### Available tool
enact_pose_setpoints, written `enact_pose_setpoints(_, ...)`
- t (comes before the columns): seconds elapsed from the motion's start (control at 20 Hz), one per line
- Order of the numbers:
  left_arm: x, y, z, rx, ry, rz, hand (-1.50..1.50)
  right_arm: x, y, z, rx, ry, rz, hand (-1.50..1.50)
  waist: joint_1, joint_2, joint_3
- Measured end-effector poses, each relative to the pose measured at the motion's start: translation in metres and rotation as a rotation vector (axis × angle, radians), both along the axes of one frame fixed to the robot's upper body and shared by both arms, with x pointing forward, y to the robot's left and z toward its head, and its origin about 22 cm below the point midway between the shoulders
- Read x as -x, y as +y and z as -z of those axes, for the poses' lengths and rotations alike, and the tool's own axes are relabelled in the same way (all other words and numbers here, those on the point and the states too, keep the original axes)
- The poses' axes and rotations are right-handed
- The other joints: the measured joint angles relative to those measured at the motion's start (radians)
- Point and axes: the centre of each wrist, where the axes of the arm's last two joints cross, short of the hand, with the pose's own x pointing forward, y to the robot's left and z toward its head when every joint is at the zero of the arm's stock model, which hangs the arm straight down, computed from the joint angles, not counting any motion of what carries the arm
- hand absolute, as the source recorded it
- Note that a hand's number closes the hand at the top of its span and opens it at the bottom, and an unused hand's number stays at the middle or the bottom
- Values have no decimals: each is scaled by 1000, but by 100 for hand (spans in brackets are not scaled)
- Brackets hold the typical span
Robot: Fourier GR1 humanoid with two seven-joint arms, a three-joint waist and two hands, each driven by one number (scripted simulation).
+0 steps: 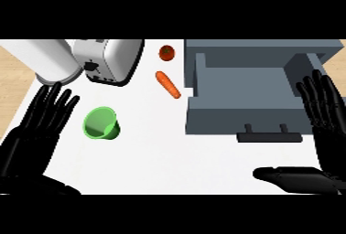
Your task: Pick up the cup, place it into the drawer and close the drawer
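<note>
A green cup stands on the white counter, left of centre, its mouth facing up. The grey drawer at the right is pulled open and shows nothing inside; its dark handle faces the near edge. My left hand lies open at the far left, fingers straight, just left of the cup and apart from it. At the right edge my right hand is open too, its fingers stretched along the drawer's right side, thumb low near the handle.
A white toaster and a pale cylinder stand at the back left. A carrot and a tomato lie between the toaster and the drawer. Wooden floor shows beyond the counter's left edge.
</note>
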Motion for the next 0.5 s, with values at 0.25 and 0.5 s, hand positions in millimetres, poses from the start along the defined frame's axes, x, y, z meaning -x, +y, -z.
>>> enact_pose_setpoints(0.25,-6,15,24,-22,57,-50,-150,-5,0,0,0,3,-5,-150,0,0,0)
enact_pose_setpoints(0.5,-18,25,59,-69,91,-133,-150,-6,-9,3,3,-6,-2,-150,-4,1,0)
